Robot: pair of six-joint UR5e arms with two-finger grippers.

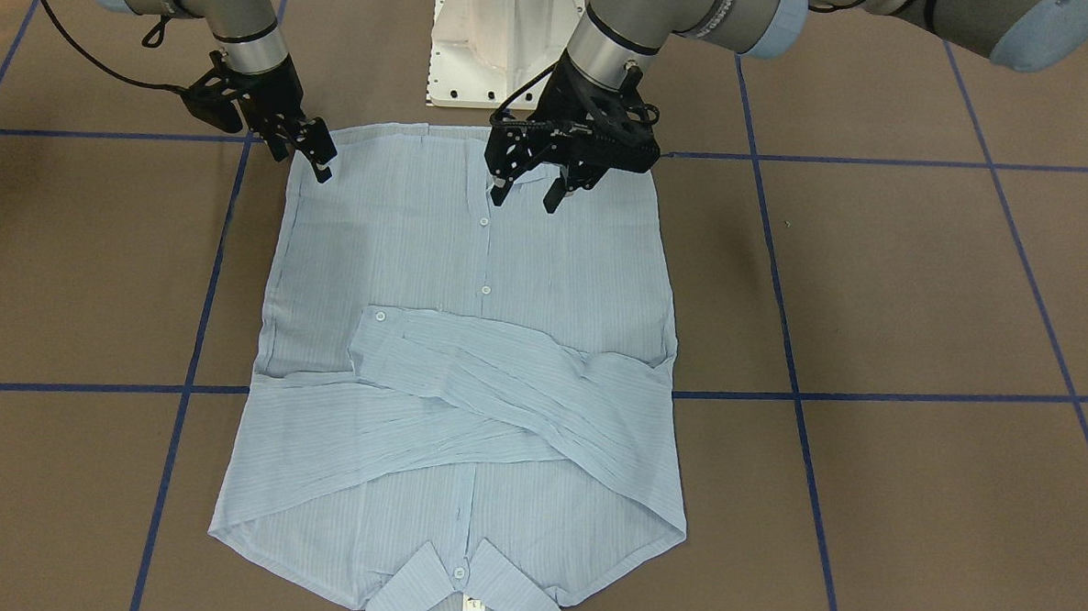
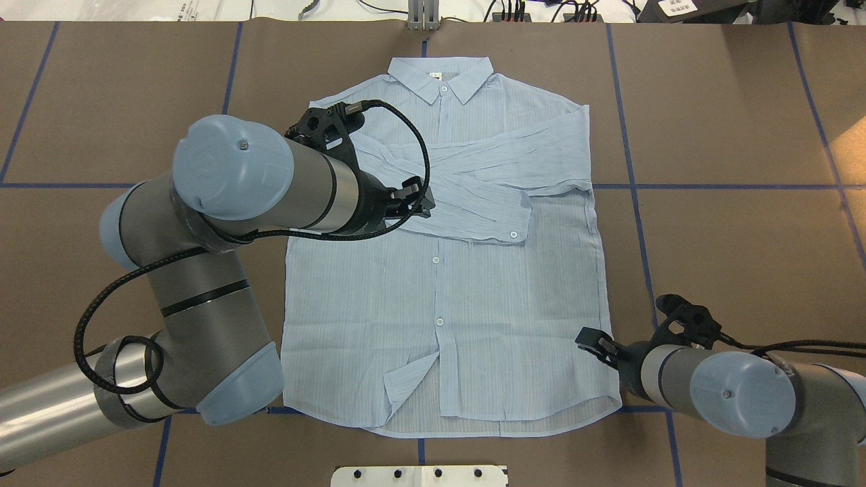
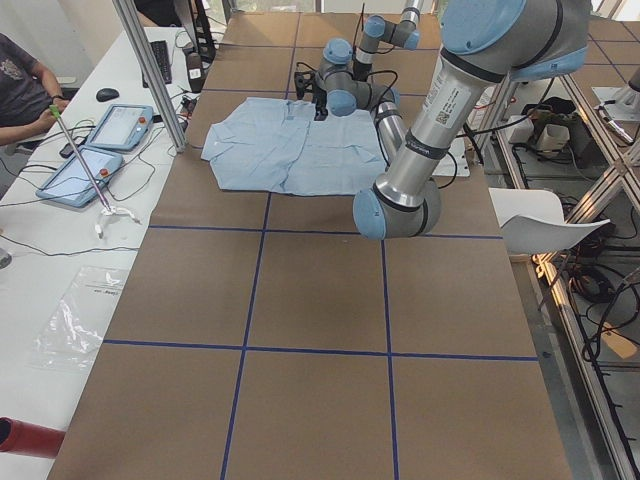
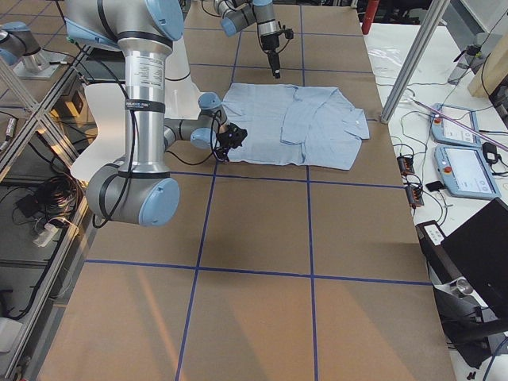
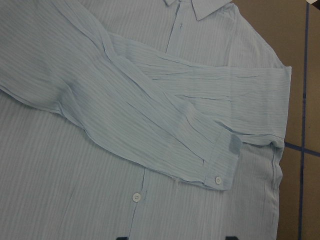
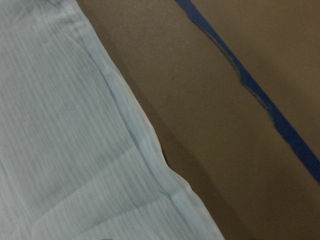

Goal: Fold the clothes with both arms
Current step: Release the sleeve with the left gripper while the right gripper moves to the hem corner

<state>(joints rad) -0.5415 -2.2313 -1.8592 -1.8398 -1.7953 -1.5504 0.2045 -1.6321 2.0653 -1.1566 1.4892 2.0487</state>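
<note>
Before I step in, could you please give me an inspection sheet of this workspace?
Surface: brown table with blue tape grid.
Job's things: shirt flat, front up, sleeves crossed over chest, one hem corner flipped.
Clutter: nothing seen.
Grippers: left gripper open above shirt, empty; right gripper at shirt's side edge near hem, jaws unclear.
Cables: black cable loops along left arm.
Surroundings: white pedestal; side bench with tablets; seated person.

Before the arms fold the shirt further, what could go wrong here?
On the shirt, the front flap at the hem is turned back, so folding now could trap that crease. The left tool hangs over the middle and the right tool is at a corner, so a lift may skew.
</note>
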